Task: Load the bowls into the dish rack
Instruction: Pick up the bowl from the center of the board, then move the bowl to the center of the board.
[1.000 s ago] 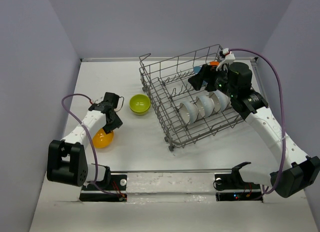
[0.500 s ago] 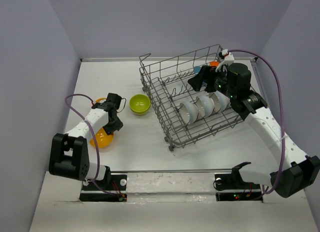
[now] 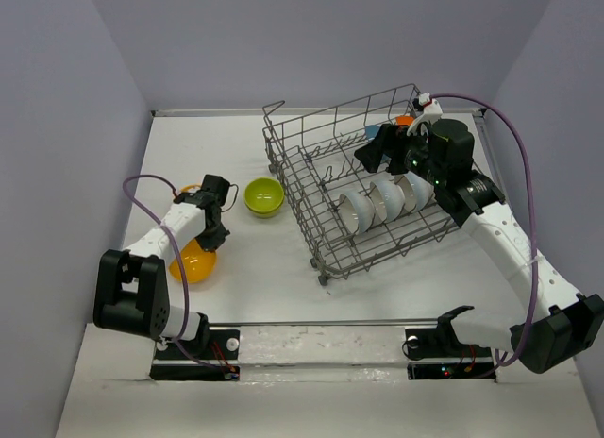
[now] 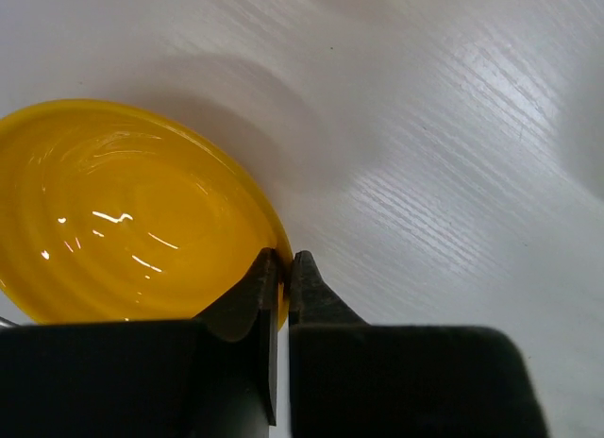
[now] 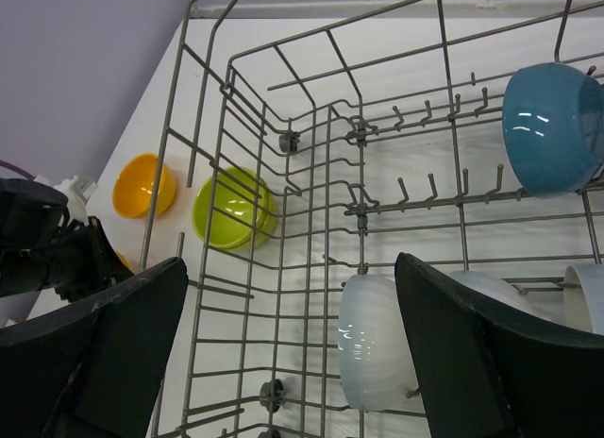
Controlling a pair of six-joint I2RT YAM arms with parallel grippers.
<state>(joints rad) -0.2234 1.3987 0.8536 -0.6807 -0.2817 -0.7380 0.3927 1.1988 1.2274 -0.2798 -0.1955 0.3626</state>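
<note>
My left jaws are shut on the rim of an orange bowl (image 4: 132,211), well left of the dish rack (image 3: 316,207). Farther on, a lime bowl (image 3: 263,196) sits on the desk (image 3: 274,268) just left of it. Racked: three white bowls (image 3: 387,200), one blue bowl (image 5: 552,126), one orange bowl. My right jaws hang wide open, empty, above the rack. Only the right wrist view plainly shows a second unracked orange bowl (image 5: 143,185); three remain, I judge.

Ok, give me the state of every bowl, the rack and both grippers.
held orange bowl: rim pinched, outside the rack.
other orange bowl: upright on the table, loose.
green bowl: upright on the table, loose.
blue bowl: racked, on edge.
third orange bowl: racked.
white bowls: three racked, on edge.
rack: partly filled.
left gripper: jaws shut on held orange bowl.
right gripper: jaws open, empty.
</note>
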